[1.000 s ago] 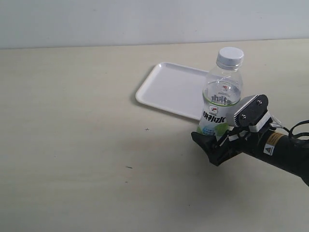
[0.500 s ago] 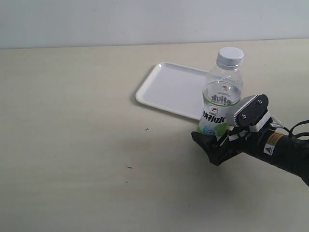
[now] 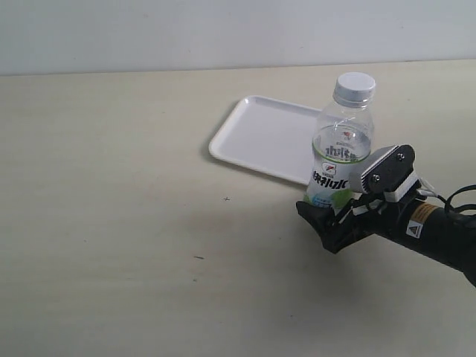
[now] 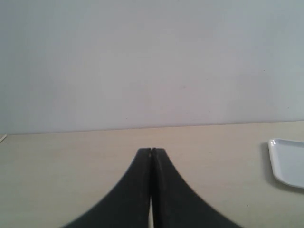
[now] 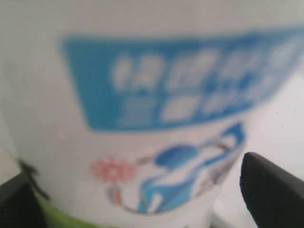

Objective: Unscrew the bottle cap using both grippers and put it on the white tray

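Observation:
The bottle point(image 3: 342, 149) stands upright on the table in front of the white tray point(image 3: 260, 137). The white bottle cap point(image 3: 355, 85) is on its neck. My right gripper point(image 3: 321, 206) is open around the bottle's lower body, one black finger point(image 3: 316, 222) in front and the other hidden behind. In the right wrist view the blurred label of the bottle point(image 5: 142, 95) fills the picture, with fingers point(image 5: 270, 190) at both sides. My left gripper point(image 4: 151, 151) is shut and empty, out of the exterior view. It sees a corner of the tray point(image 4: 287, 164).
The pale table point(image 3: 111, 223) runs wide to the left and front of the bottle. A light wall point(image 3: 223, 30) closes the far side. The right arm's black block with yellow sticker point(image 3: 420, 216) lies low at the right.
The right gripper's front finger has crept slightly toward the bottle. The bottle, cap and tray have stayed put.

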